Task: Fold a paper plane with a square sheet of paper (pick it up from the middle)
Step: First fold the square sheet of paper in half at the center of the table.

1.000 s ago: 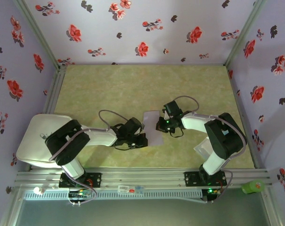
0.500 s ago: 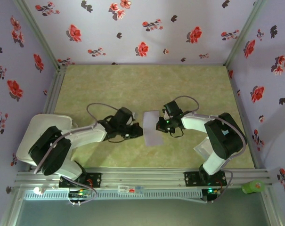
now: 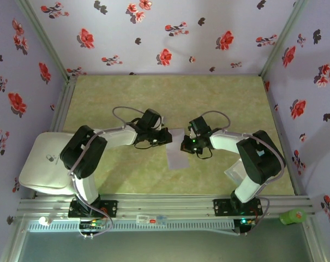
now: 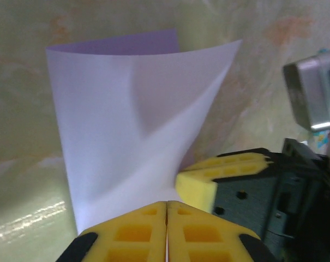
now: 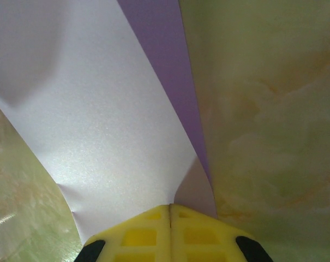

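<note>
The lavender sheet of paper (image 3: 177,156) lies mid-table, folded over, with a darker layer (image 5: 156,33) showing under the pale curved top layer (image 5: 99,120). My right gripper (image 3: 185,146) is shut on the sheet's right edge, and the paper puckers into its tips (image 5: 170,206). Coming from the left, my left gripper (image 3: 167,137) is shut at the sheet's upper left. Its tips (image 4: 166,203) meet the near edge of the paper (image 4: 121,120); I see no paper between them. The right gripper's yellow fingers (image 4: 208,183) stand just beside the left tips. No dart shape is visible.
A whitish translucent plastic square (image 3: 234,173) lies under the right arm's elbow. A white pad (image 3: 42,164) sits at the table's left edge. Floral walls (image 3: 154,38) close in three sides. A metal rail (image 3: 170,204) runs along the front, with a green object (image 3: 293,216) past its right end.
The left gripper has swung from the sheet's lower left edge up and away to its upper left. The right gripper and the paper have hardly moved.
</note>
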